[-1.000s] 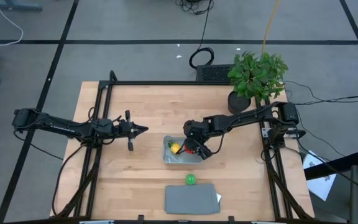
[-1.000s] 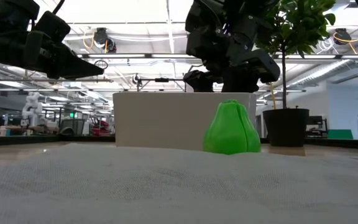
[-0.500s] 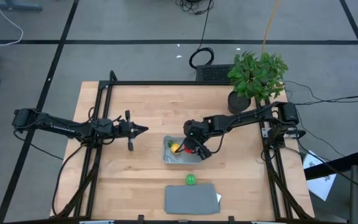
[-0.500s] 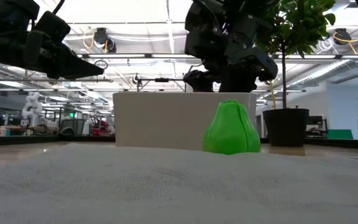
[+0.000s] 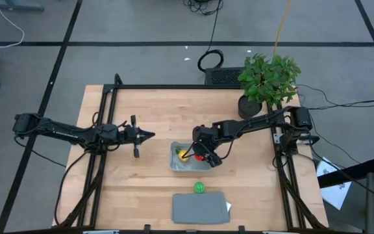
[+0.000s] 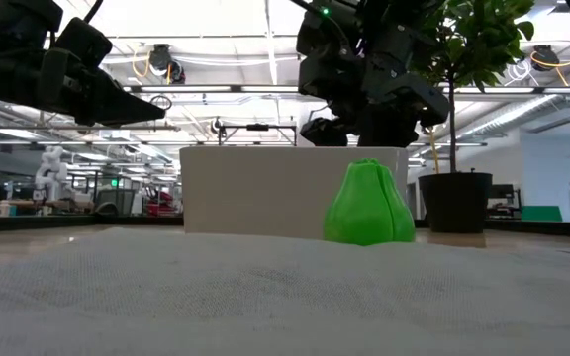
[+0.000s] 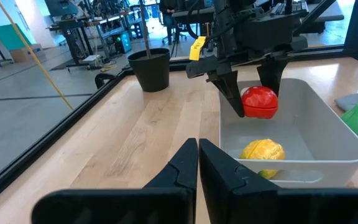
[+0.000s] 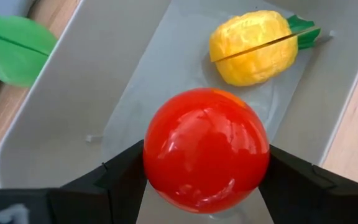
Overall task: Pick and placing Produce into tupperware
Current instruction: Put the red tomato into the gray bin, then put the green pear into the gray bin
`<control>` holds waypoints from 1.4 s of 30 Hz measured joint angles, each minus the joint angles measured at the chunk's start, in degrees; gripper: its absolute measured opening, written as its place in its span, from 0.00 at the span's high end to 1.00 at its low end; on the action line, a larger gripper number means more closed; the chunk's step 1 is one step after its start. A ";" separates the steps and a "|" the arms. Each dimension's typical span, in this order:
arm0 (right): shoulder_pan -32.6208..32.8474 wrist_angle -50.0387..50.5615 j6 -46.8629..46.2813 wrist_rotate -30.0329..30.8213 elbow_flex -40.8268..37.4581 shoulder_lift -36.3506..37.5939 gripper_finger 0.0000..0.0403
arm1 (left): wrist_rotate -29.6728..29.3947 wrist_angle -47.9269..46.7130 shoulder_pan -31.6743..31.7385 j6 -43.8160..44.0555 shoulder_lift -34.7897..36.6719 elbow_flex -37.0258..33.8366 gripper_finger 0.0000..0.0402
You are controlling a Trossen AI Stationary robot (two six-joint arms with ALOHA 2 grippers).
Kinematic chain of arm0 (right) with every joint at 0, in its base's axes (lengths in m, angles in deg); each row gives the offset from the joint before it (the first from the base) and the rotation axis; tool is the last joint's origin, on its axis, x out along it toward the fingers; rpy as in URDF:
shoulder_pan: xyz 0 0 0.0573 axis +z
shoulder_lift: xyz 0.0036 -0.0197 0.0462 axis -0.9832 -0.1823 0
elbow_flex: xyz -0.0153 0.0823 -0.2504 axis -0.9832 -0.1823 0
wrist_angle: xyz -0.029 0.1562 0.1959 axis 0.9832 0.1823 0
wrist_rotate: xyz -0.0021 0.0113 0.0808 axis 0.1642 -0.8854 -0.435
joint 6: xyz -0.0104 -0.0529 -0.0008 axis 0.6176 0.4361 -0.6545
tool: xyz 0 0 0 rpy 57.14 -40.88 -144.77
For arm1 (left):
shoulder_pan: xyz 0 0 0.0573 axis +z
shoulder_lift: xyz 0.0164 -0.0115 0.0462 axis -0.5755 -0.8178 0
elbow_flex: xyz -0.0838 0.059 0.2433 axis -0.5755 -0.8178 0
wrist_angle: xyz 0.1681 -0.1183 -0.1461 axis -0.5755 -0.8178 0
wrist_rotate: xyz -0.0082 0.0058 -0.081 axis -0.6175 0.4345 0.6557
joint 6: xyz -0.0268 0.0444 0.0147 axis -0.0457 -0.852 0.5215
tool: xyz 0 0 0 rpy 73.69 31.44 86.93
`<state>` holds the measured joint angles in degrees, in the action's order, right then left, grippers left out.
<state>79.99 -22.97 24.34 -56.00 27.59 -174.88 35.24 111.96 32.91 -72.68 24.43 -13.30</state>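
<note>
The grey tupperware point(image 5: 187, 158) stands mid-table; it also shows in the left wrist view point(image 7: 291, 163). The yellow produce point(image 8: 257, 46) lies on its floor. My right gripper point(image 5: 200, 155) hangs over the tupperware, shut on the red round produce point(image 7: 260, 101). The green produce point(image 5: 199, 188) rests on the table between the tupperware and the grey cloth point(image 5: 200, 208); the low view shows it upright point(image 6: 368, 203). My left gripper point(image 5: 149, 135) is shut and empty, held above the table left of the tupperware. My right gripper pinches the red produce at its two opposite sides point(image 8: 160, 155) between its two fingers point(image 8: 126, 177). The fingers point down into the tupperware from above. The red produce hangs between them, clear of the tupperware's floor and beside the yellow produce.
A potted plant point(image 5: 268, 78) stands at the table's far right corner. The flat grey cloth lies near the front edge. Bare wood lies left of the tupperware and along the far side.
My right gripper, still shut on the red produce, has shifted slightly toward the table's right edge above the tupperware.
</note>
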 joint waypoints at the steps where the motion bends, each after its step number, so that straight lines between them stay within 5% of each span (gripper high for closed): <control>1: 0.00 0.00 -0.20 0.00 0.00 0.00 0.35 | 0.00 0.00 0.00 0.00 0.00 0.00 0.95; 19: 0.00 0.65 -1.83 -0.75 0.02 0.83 0.27 | 0.00 0.01 0.00 -0.02 -0.01 0.00 0.95; 27: 1.11 0.77 -1.37 6.84 0.17 5.61 0.30 | 0.00 -0.07 0.00 -0.04 -0.01 0.00 0.95; 34: 1.28 -0.02 -2.33 6.82 0.26 7.63 0.48 | 0.00 -0.03 0.00 -0.04 0.00 0.01 0.95; 42: 1.29 -0.04 -3.47 6.55 0.26 7.63 0.84 | 0.00 -0.04 0.00 -0.04 0.00 0.00 0.95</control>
<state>81.27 -23.02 20.87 -49.44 27.85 -167.25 35.24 111.92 32.91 -72.73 24.43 -13.30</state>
